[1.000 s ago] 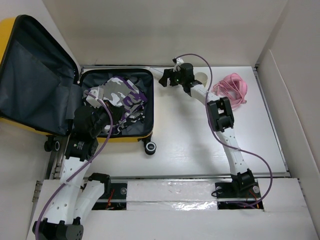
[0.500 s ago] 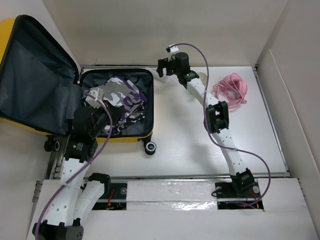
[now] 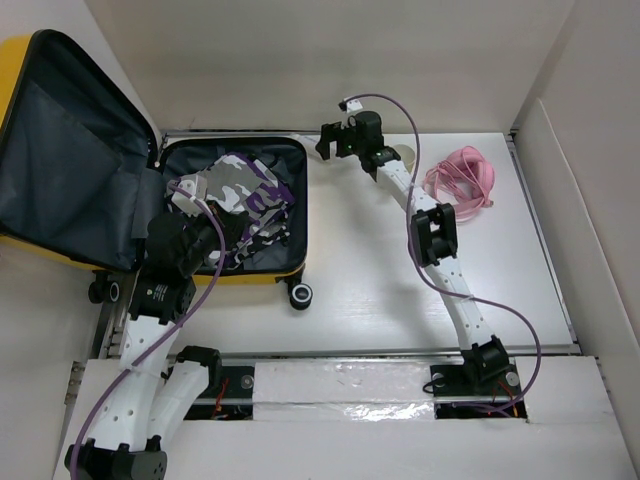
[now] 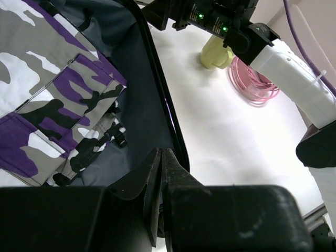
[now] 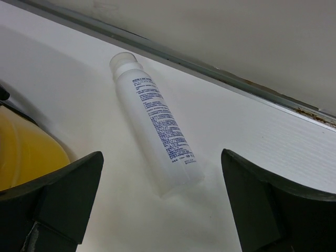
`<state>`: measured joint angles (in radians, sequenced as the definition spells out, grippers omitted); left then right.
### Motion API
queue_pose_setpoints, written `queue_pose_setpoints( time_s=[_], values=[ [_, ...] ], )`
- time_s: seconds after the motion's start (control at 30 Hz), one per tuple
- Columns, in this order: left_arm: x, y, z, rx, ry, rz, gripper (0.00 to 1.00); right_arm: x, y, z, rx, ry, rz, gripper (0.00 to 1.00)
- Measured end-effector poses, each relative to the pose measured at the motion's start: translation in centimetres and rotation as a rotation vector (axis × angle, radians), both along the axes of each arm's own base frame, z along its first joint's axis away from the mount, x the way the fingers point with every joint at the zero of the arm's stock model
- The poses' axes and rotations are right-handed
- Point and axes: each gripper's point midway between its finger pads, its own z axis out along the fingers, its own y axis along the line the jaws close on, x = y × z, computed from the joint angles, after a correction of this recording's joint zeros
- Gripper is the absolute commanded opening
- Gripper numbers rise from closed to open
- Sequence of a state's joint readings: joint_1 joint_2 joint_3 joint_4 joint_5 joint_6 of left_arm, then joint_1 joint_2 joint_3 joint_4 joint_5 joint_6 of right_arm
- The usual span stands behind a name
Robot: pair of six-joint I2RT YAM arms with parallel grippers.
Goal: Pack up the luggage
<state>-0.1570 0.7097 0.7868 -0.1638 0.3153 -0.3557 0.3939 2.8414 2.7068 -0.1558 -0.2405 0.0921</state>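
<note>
left gripper (image 4: 161,157) pinched tight on nothing over the clothes in the luggage (image 3: 70,150), right gripper (image 5: 161,157) spread wide over a white bottle (image 5: 156,126) lying flat, luggage open at the table's far-left, bright yellow shell, dark grey lining, black wheels, purple camo clothes (image 4: 47,105) inside

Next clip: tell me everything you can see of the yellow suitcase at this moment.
The bright-yellow hard-shell suitcase lies open at the left of the white table. Its lid is swung out to the left, showing dark grey fabric lining. Black wheels stick out at its near edge. The base half holds a purple, grey, white and black camouflage garment. The shut left end effector hangs over the garment in the base; whether it touches cannot be told.
</note>
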Motion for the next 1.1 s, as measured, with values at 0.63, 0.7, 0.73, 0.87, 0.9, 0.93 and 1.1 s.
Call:
queue_pose_setpoints(
  time_s=[0.63, 0.7, 0.73, 0.87, 0.9, 0.93, 1.1],
  values=[
    [-0.9, -1.1, 0.2, 0.006, -0.007, -0.032, 0.00, -1.6, 1.9, 0.8, 0.197, 0.129, 0.063, 0.99],
    [-0.9, -1.2, 0.2, 0.006, -0.007, -0.036, 0.00, -1.5, 2.1, 0.6, 0.214, 0.133, 0.061, 0.99],
    [-0.9, -1.3, 0.2, 0.006, -0.007, -0.037, 0.00, -1.4, 2.1, 0.5, 0.222, 0.138, 0.058, 0.99],
    [-1.0, -1.4, 0.1, 0.007, -0.006, -0.043, 0.00, -1.3, 2.2, -0.4, 0.245, 0.157, 0.044, 0.99],
    [-1.0, -1.4, 0.1, 0.007, -0.006, -0.044, 0.00, -1.1, 2.0, -0.6, 0.256, 0.166, 0.035, 0.99],
    [-1.0, -1.4, 0.1, 0.007, -0.006, -0.044, 0.00, -1.0, 2.0, -0.8, 0.269, 0.173, 0.031, 0.98],
    [-1.1, -1.4, 0.1, 0.007, -0.004, -0.044, 0.00, -1.2, 2.0, -2.9, 0.300, 0.231, 0.018, 0.96]
  ],
)
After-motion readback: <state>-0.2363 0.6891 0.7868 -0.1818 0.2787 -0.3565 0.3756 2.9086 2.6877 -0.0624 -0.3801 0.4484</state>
